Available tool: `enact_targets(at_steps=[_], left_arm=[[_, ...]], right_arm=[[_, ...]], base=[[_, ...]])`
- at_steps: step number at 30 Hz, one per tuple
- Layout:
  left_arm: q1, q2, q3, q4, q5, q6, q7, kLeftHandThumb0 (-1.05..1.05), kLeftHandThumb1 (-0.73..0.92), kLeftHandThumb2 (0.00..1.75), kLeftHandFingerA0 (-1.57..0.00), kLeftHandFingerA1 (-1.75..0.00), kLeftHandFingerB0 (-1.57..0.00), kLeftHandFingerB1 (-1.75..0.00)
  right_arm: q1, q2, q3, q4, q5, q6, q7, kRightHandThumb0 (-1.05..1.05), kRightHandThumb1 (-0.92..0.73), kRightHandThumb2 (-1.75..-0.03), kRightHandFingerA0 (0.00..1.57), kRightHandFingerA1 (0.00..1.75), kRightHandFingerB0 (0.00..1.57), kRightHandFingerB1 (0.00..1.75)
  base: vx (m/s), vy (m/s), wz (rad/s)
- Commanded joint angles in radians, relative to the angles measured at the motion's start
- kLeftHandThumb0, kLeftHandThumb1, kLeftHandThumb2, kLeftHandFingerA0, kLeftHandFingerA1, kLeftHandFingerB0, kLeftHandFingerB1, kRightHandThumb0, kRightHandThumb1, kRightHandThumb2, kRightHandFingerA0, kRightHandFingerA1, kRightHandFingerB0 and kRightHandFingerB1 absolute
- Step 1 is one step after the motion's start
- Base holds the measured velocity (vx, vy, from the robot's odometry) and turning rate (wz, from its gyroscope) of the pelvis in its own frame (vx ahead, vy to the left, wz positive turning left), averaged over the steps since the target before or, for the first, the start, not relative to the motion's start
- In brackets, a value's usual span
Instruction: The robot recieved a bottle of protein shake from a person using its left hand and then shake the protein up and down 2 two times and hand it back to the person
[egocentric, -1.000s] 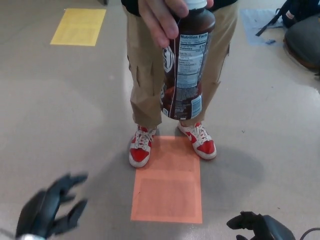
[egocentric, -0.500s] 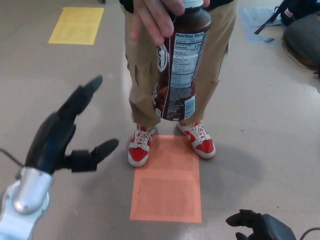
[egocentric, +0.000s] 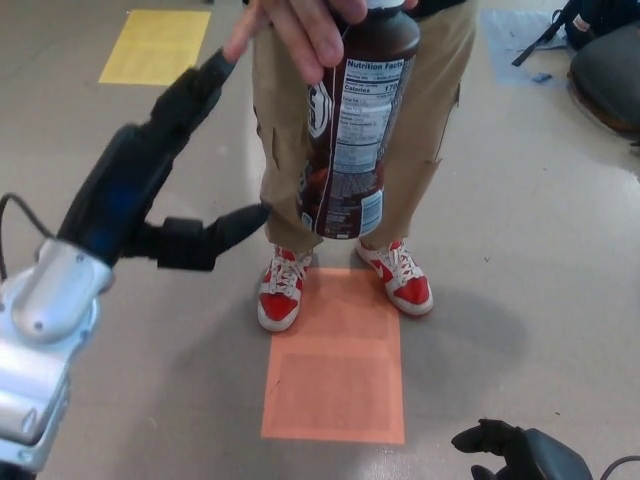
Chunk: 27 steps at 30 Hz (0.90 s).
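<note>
- left hand (egocentric: 140, 190) reaching beside bottle (egocentric: 350, 130), fingers spread, gripping nothing
- person's hand (egocentric: 305, 30) holding bottle; releasing early risks a drop
- right hand (egocentric: 520, 452) low, fingers unclear

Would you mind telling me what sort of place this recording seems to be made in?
Probably an indoor lab or test space: a smooth grey floor marked with an orange rectangle and a yellow rectangle, and dark bags left at the edge.

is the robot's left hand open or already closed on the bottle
Open. The left hand has thumb and fingers spread beside the bottle, not around it; the person's hand holds it.
</note>
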Motion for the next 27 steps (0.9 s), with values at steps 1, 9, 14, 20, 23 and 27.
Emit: enact_targets(at_steps=[1,9,14,20,23,27], left_arm=[[-0.209,0.03,0.016,-0.171,-0.423,0.696,-0.255,-0.83,0.47,0.77,-0.03,-0.16,0.0,0.0],[-0.289,-0.015,0.007,-0.178,-0.54,0.948,-0.234,-0.83,0.49,0.88,0.0,-0.14,0.0,0.0],[-0.331,-0.035,0.007,-0.158,-0.566,1.035,-0.241,-0.82,0.49,0.86,-0.02,-0.21,0.0,0.0],[-0.37,-0.094,-0.006,-0.131,-0.572,1.14,-0.222,-0.82,0.49,0.87,-0.01,-0.23,0.0,0.0],[-0.357,-0.118,-0.033,-0.141,-0.559,1.154,-0.212,-0.83,0.49,0.87,0.0,-0.22,0.0,0.0],[-0.311,-0.153,-0.06,-0.144,-0.553,1.188,-0.206,-0.82,0.49,0.86,0.0,-0.18,0.0,0.0]], right_arm=[[-0.02,-0.016,-0.003,0.034,-0.02,-0.069,-0.071,-0.24,-0.74,-0.63,0.94,0.59,0.79,0.44],[-0.025,-0.015,-0.004,0.037,-0.023,-0.067,-0.076,-0.26,-0.76,-0.65,0.95,0.48,0.79,0.44],[-0.033,-0.021,0.007,0.035,-0.035,-0.073,-0.079,-0.25,-0.78,-0.64,0.92,0.47,0.78,0.44],[-0.042,-0.024,0.012,0.031,-0.043,-0.065,-0.089,-0.23,-0.74,-0.64,0.96,0.48,0.79,0.44],[-0.044,-0.026,0.008,0.032,-0.038,-0.074,-0.082,-0.24,-0.77,-0.63,0.95,0.49,0.79,0.45],[-0.043,-0.029,0.01,0.031,-0.039,-0.089,-0.075,-0.26,-0.77,-0.63,0.92,0.48,0.79,0.45]], base=[[0.0,0.0,0.0],[0.0,0.0,0.0],[0.0,0.0,0.0],[0.0,0.0,0.0],[0.0,0.0,0.0],[0.0,0.0,0.0]])
